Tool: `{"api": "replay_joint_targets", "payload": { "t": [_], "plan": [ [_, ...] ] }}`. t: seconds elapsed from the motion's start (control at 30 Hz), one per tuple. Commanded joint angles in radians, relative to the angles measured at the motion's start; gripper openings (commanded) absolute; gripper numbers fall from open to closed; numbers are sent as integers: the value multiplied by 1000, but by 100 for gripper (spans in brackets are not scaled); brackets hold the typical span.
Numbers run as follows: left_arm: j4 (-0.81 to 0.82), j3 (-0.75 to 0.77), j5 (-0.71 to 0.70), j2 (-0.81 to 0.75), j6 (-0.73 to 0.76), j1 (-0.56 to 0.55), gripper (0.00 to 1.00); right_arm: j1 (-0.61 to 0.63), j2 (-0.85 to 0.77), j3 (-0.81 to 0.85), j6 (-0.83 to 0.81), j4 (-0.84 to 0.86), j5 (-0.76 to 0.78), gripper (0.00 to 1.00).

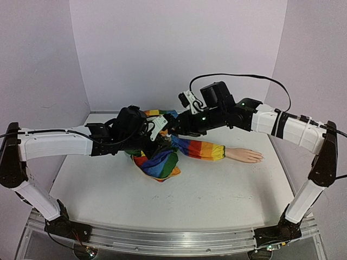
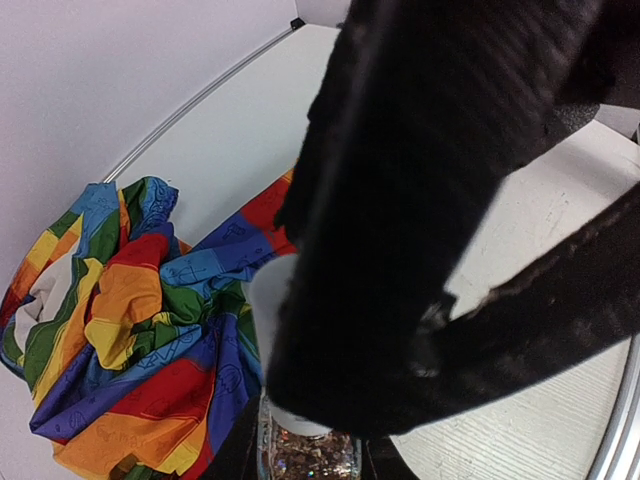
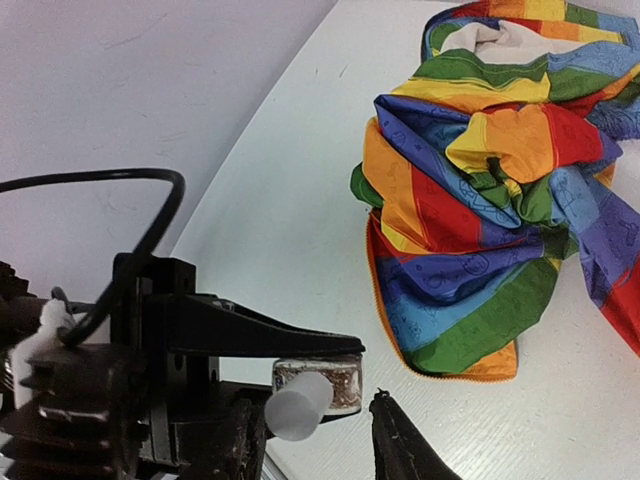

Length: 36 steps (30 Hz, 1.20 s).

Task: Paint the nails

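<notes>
Desk (image 1: 217,195): white, lavender walls behind; both arms meet over its middle.
Bottle (image 2: 310,455): small, glitter inside, white cap (image 3: 295,405) on; held up off desk.
L fingers (image 3: 318,383): clamped tight on bottle body.
R fingers (image 1: 171,130): part-way apart, straddling cap; gap shows beside cap, so prob. no firm grip yet.
Nails (image 1: 259,157): on pale mannequin hand (image 1: 245,155) at end of rainbow sleeve (image 1: 200,149), flat on desk, well apart from both arms, to the R; too small to tell if painted.
Progress: early, imo. Cap on, no brush out, nothing near hand. Left to do: uncap, dip, paint each nail.
</notes>
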Motion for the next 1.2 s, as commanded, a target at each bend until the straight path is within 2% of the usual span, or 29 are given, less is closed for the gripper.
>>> {"api": "replay_joint_targets", "payload": {
  "t": [0.0,0.3,0.6,0.73,0.9,1.17],
  "plan": [
    [49,51,0,-4,-6,-4,0,6,21,60,5,48,-40,38],
    [49,50,7,2,-5,-4,0,6,46,64,-10,48,-62,33],
    [49,45,10,0,6,-4,0,5,31,51,-30,48,-41,12],
    [48,36,31,-5,10,-3,0,5,11,31,-59,49,-42,0],
    [48,29,103,-12,18,-4,0,3,-8,13,-99,49,-53,0],
    [45,27,126,-6,19,-3,0,4,-53,-16,-129,96,-95,0]
  ]
}}
